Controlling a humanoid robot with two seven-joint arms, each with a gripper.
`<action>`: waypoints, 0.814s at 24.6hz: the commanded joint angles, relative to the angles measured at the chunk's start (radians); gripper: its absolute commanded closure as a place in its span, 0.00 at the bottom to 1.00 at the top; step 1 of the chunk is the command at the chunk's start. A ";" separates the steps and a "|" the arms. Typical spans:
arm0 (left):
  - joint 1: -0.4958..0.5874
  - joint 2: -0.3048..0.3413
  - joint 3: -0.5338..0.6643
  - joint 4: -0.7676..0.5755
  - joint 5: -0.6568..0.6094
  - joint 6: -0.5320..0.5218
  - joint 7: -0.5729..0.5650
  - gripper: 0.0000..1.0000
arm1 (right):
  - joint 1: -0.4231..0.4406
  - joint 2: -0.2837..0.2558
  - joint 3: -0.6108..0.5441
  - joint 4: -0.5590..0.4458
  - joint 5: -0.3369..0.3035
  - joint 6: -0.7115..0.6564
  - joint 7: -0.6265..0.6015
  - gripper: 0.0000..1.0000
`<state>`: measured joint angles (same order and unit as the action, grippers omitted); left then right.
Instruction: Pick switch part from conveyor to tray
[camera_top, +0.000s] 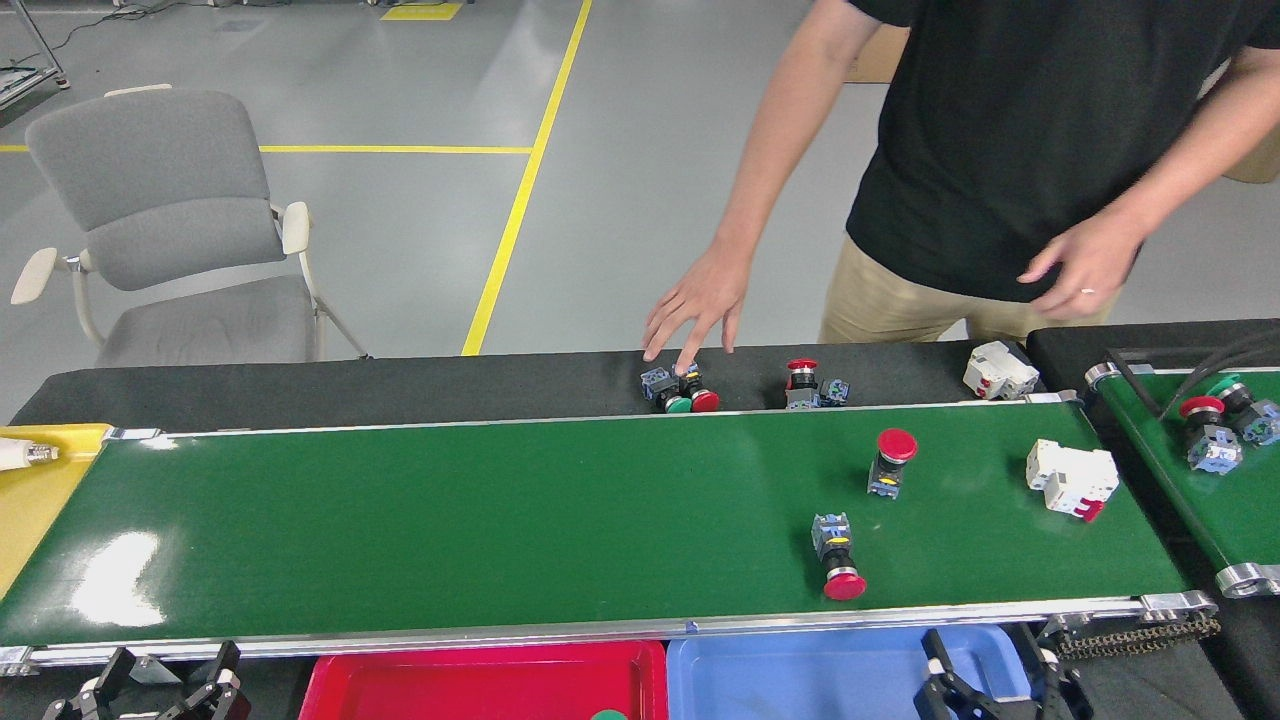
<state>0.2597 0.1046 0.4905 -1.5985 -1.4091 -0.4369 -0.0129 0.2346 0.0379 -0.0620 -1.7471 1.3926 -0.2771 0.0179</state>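
On the glossy dark-green conveyor belt (500, 520), a red-capped switch part (836, 556) lies up-left of the empty, spread-fingered right gripper (990, 668).

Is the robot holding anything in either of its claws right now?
No. Both the left tool and the right tool are open and empty, low by the trays; the switches, like this red one, lie untouched on the conveyor.

Black robot grippers at the frame's lower edge

The left gripper (150, 690) was black with angular fingers and small silver fittings; the right gripper (990, 680) showed two black, blocky fingers (938, 655) rising from dark housing.
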 joint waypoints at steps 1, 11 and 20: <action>-0.004 0.007 0.002 -0.011 -0.004 0.001 0.005 0.00 | -0.049 0.005 0.053 0.005 0.014 0.036 0.063 0.05; -0.005 0.013 0.000 -0.004 -0.004 0.000 0.005 0.00 | -0.279 0.008 0.353 0.199 0.022 0.317 0.188 0.25; -0.010 0.012 -0.012 0.002 -0.004 -0.002 0.005 0.00 | -0.285 -0.001 0.358 0.199 0.019 0.246 0.223 0.91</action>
<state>0.2569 0.1053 0.4781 -1.5907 -1.4109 -0.4381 -0.0129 -0.0354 0.0405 0.2955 -1.5353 1.4136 0.0076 0.2424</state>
